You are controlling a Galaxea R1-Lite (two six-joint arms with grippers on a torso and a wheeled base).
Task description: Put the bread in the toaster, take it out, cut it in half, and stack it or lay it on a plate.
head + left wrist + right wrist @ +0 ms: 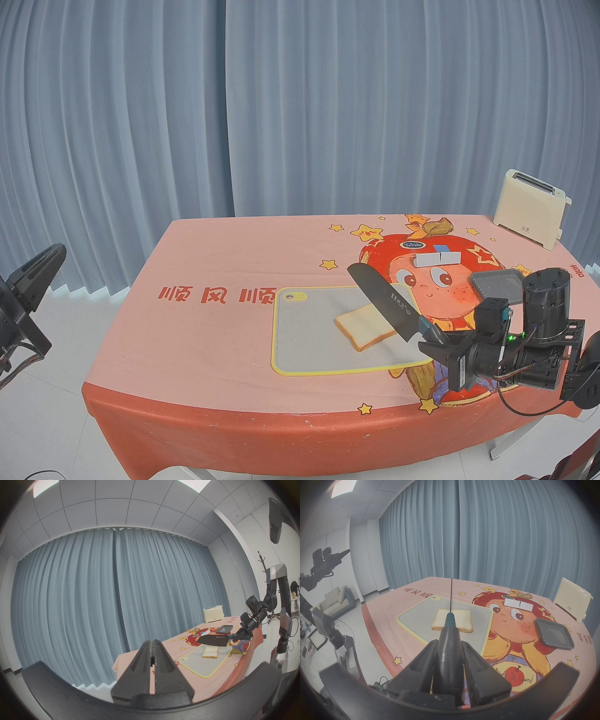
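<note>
Counter [219, 262], centre frame, carries a board [306, 337]. The toaster [531, 209] stands at upper right, and a dark plate [497, 284] lies at right, apart from the board. Bread [365, 328] lies flat on the board's right half, uncut. The right end effector [437, 340], lower right, is clamped on the handle of a knife [384, 300]. Its blade runs up-left over the slice's middle, seemingly just clear of it. This arm is much the nearer. The left end effector [153, 647], off the counter at far left, is closed on nothing.
</note>
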